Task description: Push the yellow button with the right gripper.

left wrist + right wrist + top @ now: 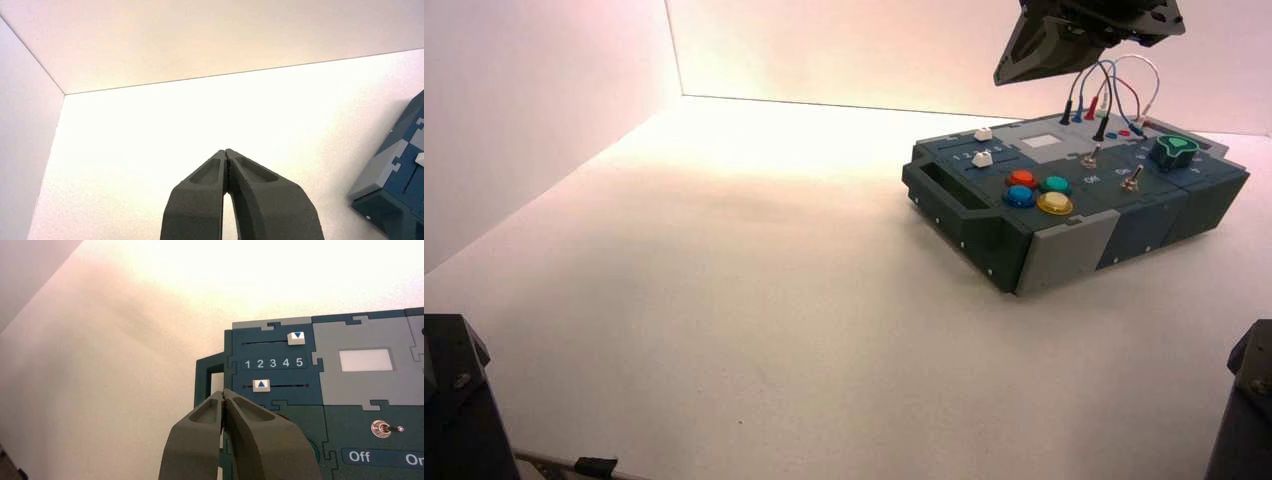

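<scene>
Closed right gripper [223, 396], fingers pressed together, high over box [1074, 250], with yellow button [1054, 203] at 5 o'clock in the four-button bunch: best to come straight down, slow, tip on its middle, missing red button [1022, 179].

Box [984, 235]: dark blue-grey body w/ lighter grey panels. Four round buttons: yellow button [1054, 203] amber-yellow, orange-red [1022, 178], teal [1055, 184], blue [1019, 196]. Knob [1174, 151] green. Slider caps [296, 338] white w/ blue triangles. Wires [1114, 85] approx. red, blue, white. Right gripper [223, 396] dark grey-black.
</scene>
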Available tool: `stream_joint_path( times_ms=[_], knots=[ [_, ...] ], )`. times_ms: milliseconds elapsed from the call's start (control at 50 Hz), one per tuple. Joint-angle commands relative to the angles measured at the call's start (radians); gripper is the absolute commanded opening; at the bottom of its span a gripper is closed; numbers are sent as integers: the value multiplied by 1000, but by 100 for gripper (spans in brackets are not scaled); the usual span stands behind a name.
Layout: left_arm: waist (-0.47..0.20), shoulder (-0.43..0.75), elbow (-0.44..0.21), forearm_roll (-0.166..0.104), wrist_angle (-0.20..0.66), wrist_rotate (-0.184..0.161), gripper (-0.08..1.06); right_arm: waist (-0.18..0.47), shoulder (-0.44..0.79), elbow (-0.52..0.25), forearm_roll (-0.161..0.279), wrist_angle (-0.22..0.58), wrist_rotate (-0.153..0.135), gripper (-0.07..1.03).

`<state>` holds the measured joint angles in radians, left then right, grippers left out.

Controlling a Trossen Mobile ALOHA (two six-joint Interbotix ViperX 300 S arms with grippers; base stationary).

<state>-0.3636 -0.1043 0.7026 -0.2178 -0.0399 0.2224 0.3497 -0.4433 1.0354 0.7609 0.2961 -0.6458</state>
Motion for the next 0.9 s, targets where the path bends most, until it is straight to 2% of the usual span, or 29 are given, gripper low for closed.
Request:
stream_joint_path(
  times_ms=[20,240,500,660,760,900],
  knots=[
    [2,-28,-25,3,-8,5,-3,0,-12,-26,-3,0,2,-2],
    [2,-55,3,3,-8,5,-3,-37,-35,-20,-14,38,2,-2],
    [2,-57,8,5,-9,5,-3,-153,-74,14,-18,138,5,-2],
    [2,-66,14,3,-5,2,-3,-166,-149,38,-18,160,8,-2],
    [2,-78,20,3,-5,0,-3,-173,-193,58,-18,175,20,-2],
    [-2,-94,28,3,-6,-2,-3,-213,-258,83,-21,210,58,-2]
  ],
)
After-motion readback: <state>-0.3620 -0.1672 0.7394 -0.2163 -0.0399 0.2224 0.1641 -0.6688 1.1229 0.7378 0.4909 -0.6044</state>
